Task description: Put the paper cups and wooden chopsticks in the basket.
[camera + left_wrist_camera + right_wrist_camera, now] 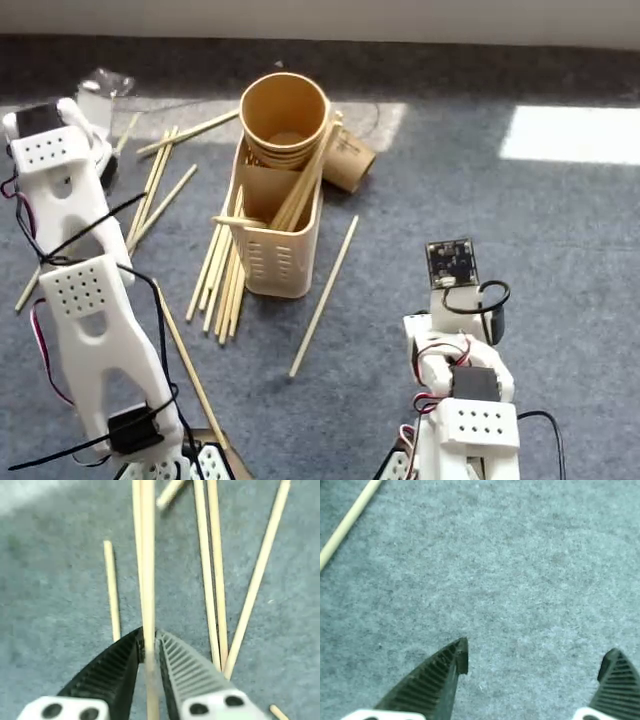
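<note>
1. Basket: pale slotted plastic, upright at the middle of the grey carpeted surface.
2. Paper cups: a nested brown stack standing in the basket's 12 o'clock end. One more cup lies on its side outside, at 1 o'clock from the basket and touching it.
3. Chopsticks, stowed: several lean inside the basket against the stack.
4. Chopsticks, loose: a bundle at 8 o'clock beside the basket wall, a single stick at 4 o'clock, and others at 9 o'clock by the left arm.
5. Left gripper: pressed together on a held chopstick, near one end. Whether a second stick lies flush with it, I cannot tell.
6. Right gripper: spread wide above bare carpet, nothing between its jaws.
7. Handling, by judgement: the sticks look light, stiff and smooth, and are apt to pivot when pinched at the end, so a mid-length hold would be steadier. The fallen cup looks thin-walled and crushable and is best taken lightly at the rim.
</note>
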